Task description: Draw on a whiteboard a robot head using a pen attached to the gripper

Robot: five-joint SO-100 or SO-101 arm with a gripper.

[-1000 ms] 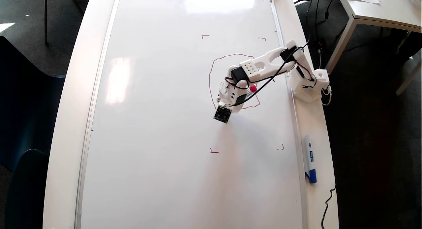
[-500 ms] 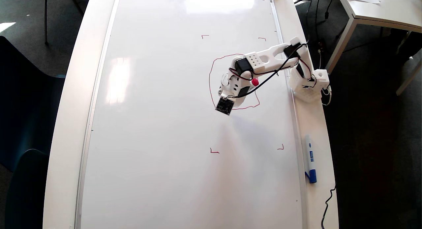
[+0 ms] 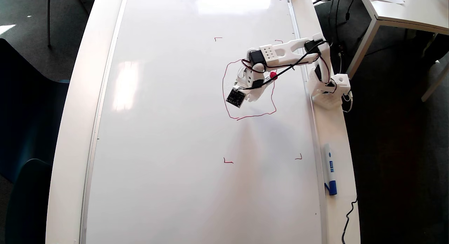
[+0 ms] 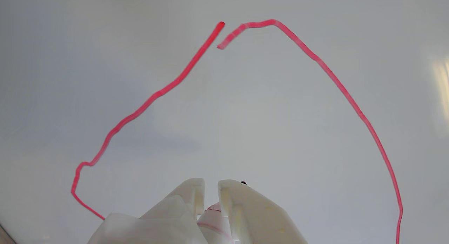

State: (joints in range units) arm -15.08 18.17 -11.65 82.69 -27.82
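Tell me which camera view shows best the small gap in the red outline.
The wrist view: the two line ends of the robot head stop clearly apart. In the overhead view the outline looks nearly closed, the gap too small to judge.

Both views are bright and evenly daylit, and the overhead view bends straight lines at its edges, so the whiteboard (image 3: 175, 131) frame bows outward. Glare washes out the board's top edge and forms 1 pale patch at its left, while a soft grey shadow spreads below the arm; the floor around stays dark. The wrist view is sharp on the red line, with 1 faint glare streak at right and soft shadow at left.
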